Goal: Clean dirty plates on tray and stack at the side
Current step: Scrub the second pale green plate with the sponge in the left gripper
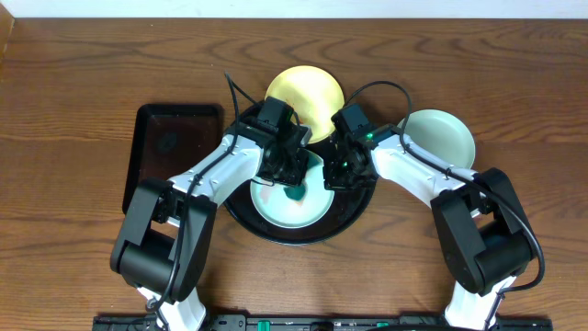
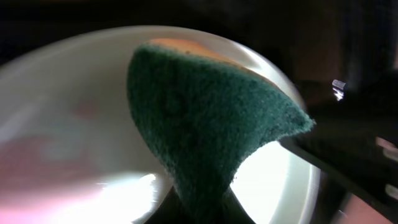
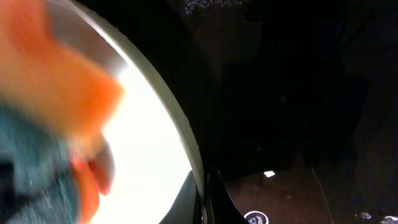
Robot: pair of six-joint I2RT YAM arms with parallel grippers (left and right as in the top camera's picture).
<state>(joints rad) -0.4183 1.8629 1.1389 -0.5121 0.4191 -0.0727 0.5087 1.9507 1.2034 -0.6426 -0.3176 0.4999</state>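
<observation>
Left tool [image 1: 288, 176] pinches coarse green sponge [image 2: 205, 118] over round aqua plate [image 1: 310, 210].

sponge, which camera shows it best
Left wrist: the sponge is large and clear at mid-frame, green scouring face toward the camera, over the plate. Overhead shows only a small green patch on that plate. Right wrist shows just an orange and teal blur at its left edge.

Left wrist: plate [image 2: 62, 124] blurred, cut off left and bottom, its middle hidden behind sponge [image 2: 205, 124]. Right wrist: sponge a blur at left edge. Overhead: tray [image 1: 303, 235] mostly covered.
</observation>
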